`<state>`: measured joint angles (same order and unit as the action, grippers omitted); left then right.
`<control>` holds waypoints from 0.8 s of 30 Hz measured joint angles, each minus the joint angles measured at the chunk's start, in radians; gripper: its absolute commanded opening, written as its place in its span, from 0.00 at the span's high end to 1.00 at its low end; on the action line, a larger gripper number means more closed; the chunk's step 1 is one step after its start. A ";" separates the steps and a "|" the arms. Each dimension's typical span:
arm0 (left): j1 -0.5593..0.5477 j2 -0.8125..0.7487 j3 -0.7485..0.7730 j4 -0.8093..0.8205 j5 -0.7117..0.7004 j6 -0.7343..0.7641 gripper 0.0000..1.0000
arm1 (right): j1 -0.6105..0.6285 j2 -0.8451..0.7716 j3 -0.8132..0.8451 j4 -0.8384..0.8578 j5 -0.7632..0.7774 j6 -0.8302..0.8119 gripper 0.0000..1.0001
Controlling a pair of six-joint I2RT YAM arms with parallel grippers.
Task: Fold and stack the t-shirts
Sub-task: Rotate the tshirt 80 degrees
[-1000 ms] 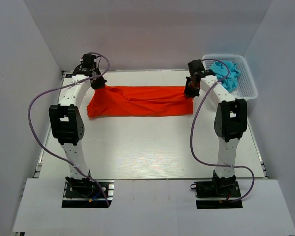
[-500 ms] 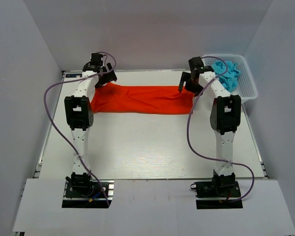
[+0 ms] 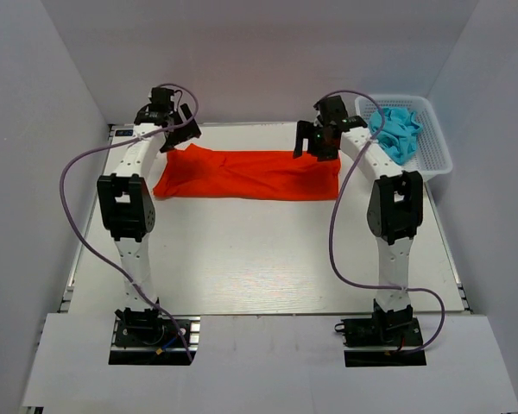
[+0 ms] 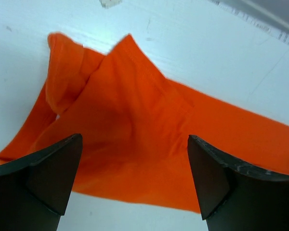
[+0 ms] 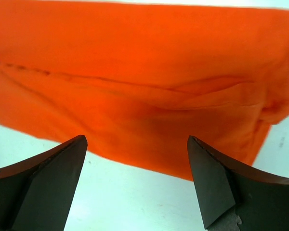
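An orange t-shirt (image 3: 250,174) lies folded into a long strip across the far part of the white table (image 3: 259,259). It fills most of the left wrist view as orange t-shirt (image 4: 149,139) and of the right wrist view as orange t-shirt (image 5: 144,82). My left gripper (image 3: 178,129) hovers open above the strip's left end, nothing between its fingers. Over the right end my right gripper (image 3: 315,142) is open too and holds nothing. Blue t-shirts (image 3: 397,131) sit bunched in a white basket (image 3: 439,153) at the far right.
White walls close in the table at the back and both sides. The basket stands just right of the right arm. Purple cables loop off both arms.
Both grippers were shut on the ends of the orange t-shirt a second ago; they have let go. The shirt now lies flat on the table.
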<state>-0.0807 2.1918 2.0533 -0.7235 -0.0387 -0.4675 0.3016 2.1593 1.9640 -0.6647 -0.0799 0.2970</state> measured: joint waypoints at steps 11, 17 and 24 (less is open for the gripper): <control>-0.016 0.079 -0.122 -0.027 0.002 -0.027 0.00 | 0.010 0.144 -0.007 0.070 -0.020 -0.002 0.10; -0.019 0.196 0.008 -0.067 -0.036 -0.032 0.00 | -0.008 0.204 0.014 0.143 0.019 0.008 0.10; -0.019 0.299 0.158 -0.027 -0.027 -0.051 0.00 | -0.005 0.036 -0.280 0.254 -0.014 0.006 0.10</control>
<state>-0.1001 2.4912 2.2116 -0.7509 -0.0654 -0.5190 0.2962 2.1952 1.6836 -0.4103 -0.0944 0.3035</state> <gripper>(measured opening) 0.996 0.903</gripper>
